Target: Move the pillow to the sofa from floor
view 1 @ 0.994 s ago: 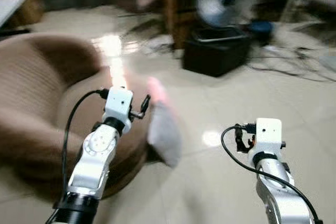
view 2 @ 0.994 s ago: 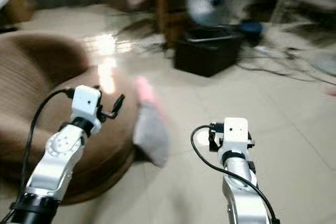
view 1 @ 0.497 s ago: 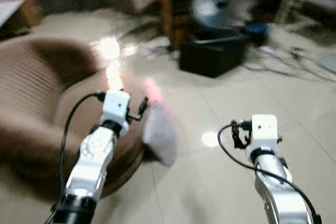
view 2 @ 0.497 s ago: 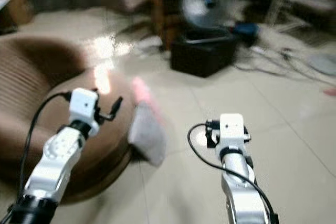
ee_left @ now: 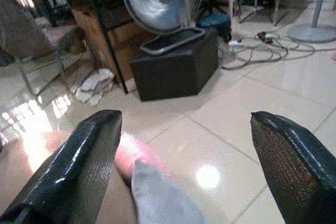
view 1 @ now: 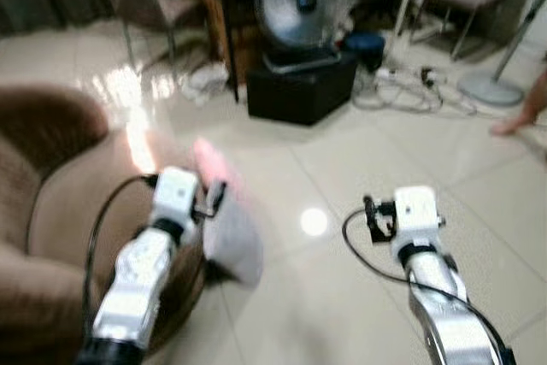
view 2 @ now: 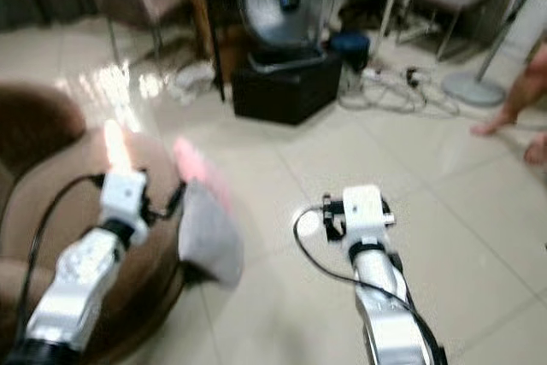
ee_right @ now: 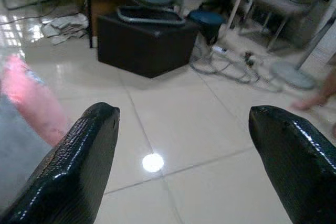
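A grey pillow (view 1: 229, 232) with a pink end (view 1: 208, 162) stands on the tiled floor, leaning against the front of the round brown sofa (view 1: 51, 203). My left gripper (ee_left: 184, 121) is open and hovers over the sofa's edge, just beside the pillow's top, with the pillow (ee_left: 163, 198) low between its fingers and untouched. My right gripper (ee_right: 184, 114) is open too, held over bare floor to the right of the pillow (ee_right: 29, 100). Both arms reach forward, the left gripper (view 1: 214, 198) close to the pillow, the right gripper (view 1: 374, 216) about an arm's width away.
A standing fan (view 1: 299, 2) sits on a black box (view 1: 303, 87) ahead, by a wooden table (view 1: 222, 6). Cables (view 1: 410, 91) and a round stand base (view 1: 489, 87) lie at the right rear. A person's leg (view 1: 523, 113) shows at the right edge.
The whole picture has shifted, so the camera moved: fan and box sit more central and a person's leg has come into view. Both arms have moved a little; the pillow still leans on the sofa.
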